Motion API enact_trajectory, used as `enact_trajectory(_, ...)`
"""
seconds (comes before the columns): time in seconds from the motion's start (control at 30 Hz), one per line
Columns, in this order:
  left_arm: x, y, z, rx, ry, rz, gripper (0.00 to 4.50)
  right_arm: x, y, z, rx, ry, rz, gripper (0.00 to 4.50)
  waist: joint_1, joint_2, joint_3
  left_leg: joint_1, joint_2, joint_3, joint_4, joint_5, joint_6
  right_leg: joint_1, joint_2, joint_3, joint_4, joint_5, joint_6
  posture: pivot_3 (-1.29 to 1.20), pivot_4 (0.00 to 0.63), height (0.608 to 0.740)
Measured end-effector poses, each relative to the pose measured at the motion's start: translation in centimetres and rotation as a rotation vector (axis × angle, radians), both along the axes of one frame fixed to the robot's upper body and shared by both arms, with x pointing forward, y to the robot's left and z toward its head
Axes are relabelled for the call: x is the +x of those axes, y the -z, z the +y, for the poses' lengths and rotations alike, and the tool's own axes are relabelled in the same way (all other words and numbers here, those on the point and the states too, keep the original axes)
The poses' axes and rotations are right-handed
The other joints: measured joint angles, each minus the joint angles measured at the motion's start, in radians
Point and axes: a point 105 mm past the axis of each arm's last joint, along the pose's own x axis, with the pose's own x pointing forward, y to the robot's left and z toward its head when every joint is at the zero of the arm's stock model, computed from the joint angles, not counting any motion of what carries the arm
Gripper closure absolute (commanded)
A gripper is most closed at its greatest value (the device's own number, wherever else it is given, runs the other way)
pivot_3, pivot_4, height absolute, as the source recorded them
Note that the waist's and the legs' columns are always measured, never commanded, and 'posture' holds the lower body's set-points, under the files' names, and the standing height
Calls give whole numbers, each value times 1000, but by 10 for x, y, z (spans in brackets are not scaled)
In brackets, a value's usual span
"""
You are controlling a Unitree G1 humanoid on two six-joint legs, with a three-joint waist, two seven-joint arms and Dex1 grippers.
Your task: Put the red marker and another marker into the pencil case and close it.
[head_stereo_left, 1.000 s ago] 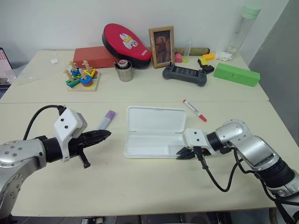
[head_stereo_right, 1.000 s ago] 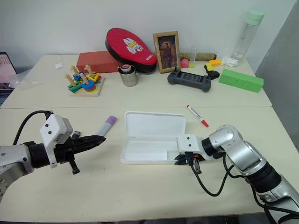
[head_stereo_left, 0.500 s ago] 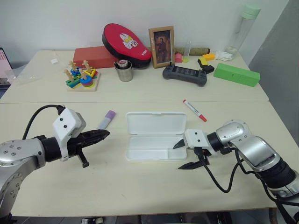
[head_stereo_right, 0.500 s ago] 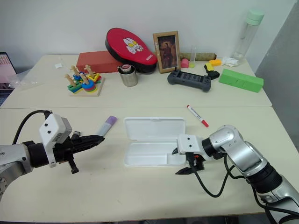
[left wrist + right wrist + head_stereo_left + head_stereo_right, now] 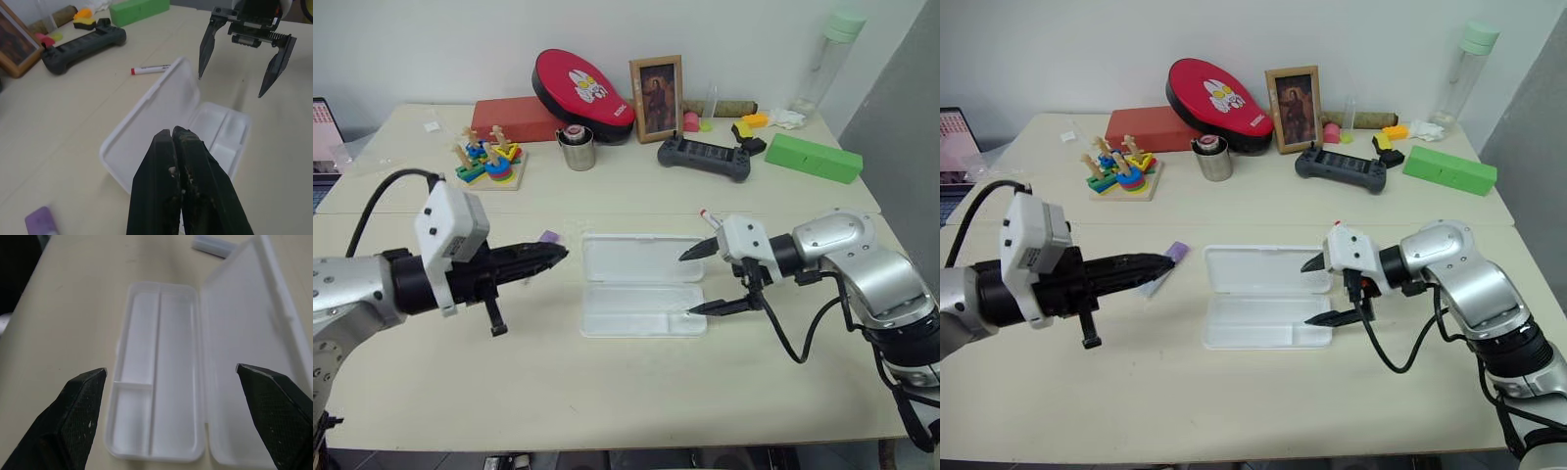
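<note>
White plastic hinged pencil case (image 5: 641,284) lies open mid-table, lid tilted up, divided tray bare.

Right gripper (image 5: 701,282) hangs at its right end, fingers spread wide, empty. Left gripper (image 5: 558,255), fingers pressed together, hangs left of it above the stubby lavender marker (image 5: 1175,252). Slim red-capped white marker (image 5: 150,69) lies beyond the lid.

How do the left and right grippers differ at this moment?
The left gripper is shut, its black fingers pressed together; the right gripper is wide open. The left gripper hangs beside the open pencil case on the lavender marker's side; the right gripper is at the case's other end, near the red marker. Both are empty.
</note>
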Motion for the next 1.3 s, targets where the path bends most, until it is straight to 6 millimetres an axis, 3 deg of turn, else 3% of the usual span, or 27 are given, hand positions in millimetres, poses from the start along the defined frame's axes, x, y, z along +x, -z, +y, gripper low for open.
enact_trajectory(0.23,15,-14,-29,8,67,-83,4404,47,-5,-38,3,252,-72,51,-1,0,0,0,0,0,0,0,0,0,0,0,0,0,0,0,150,740)
enact_trajectory(0.47,42,-22,-50,11,95,-135,4404,83,-18,-57,69,432,-128,51,-4,0,0,-1,0,0,0,0,0,0,0,0,0,0,0,0,150,740)
enact_trajectory(0.67,61,-21,-63,33,96,-157,4404,111,3,-76,74,650,-62,51,-7,0,0,-1,0,0,0,0,0,-1,0,0,0,0,0,0,150,740)
enact_trajectory(0.93,64,-24,-69,35,127,-156,4404,123,28,-60,123,720,63,51,-10,0,0,-1,0,0,-1,0,0,-1,0,0,0,0,0,0,150,740)
enact_trajectory(1.3,60,-8,-65,92,151,-69,4404,136,47,-61,117,793,89,51,-10,0,0,-1,0,0,-1,0,0,-1,0,0,1,0,0,0,150,740)
